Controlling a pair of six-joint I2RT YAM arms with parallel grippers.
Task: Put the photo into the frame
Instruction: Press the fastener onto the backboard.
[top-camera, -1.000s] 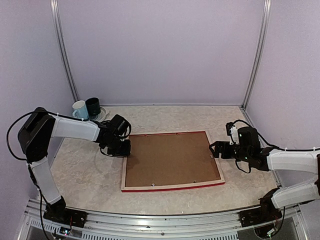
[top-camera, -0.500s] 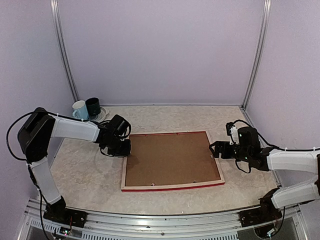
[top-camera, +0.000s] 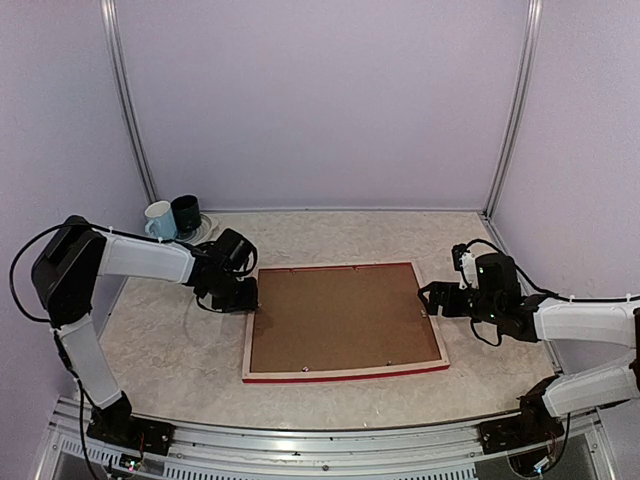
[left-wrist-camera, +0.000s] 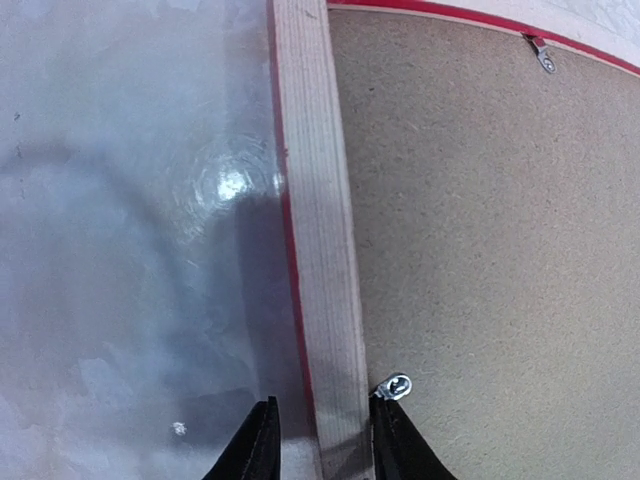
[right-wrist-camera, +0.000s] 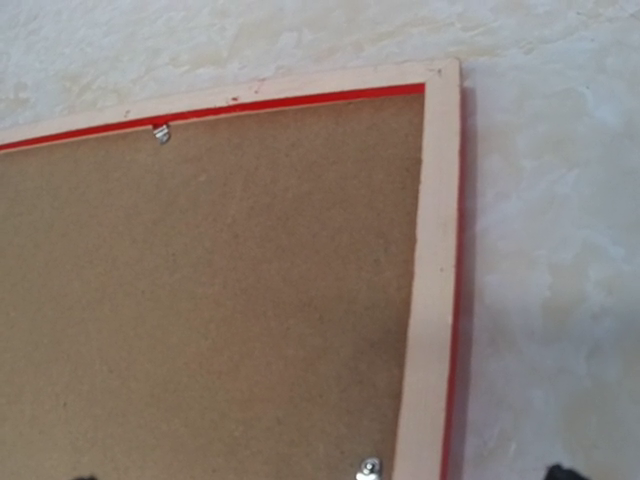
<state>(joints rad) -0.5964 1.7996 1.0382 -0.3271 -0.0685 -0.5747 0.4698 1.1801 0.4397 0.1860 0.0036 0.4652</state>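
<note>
The frame (top-camera: 346, 373) lies face down in the middle of the table, with a thin red edge and pale wood rails. A brown backing board (top-camera: 340, 318) fills it. The photo is hidden. My left gripper (top-camera: 250, 300) is open and straddles the left rail (left-wrist-camera: 325, 250). One fingertip (left-wrist-camera: 262, 445) stands off the rail over the table. The other (left-wrist-camera: 388, 445) is at the rail's inner side by a metal clip (left-wrist-camera: 393, 385). My right gripper (top-camera: 430, 298) is open wide over the right rail (right-wrist-camera: 432, 300); only its fingertip (right-wrist-camera: 560, 472) edges show.
A light blue cup (top-camera: 160, 220) and a dark cup (top-camera: 186, 212) stand at the back left corner. Small metal clips (right-wrist-camera: 160, 131) hold the backing board (right-wrist-camera: 220, 300) along the rails. Purple walls close in the table on three sides.
My left gripper's jaws narrowed on the rail and then widened again, and the wrist shifted slightly to the left. The frame and my right arm have stayed still.
</note>
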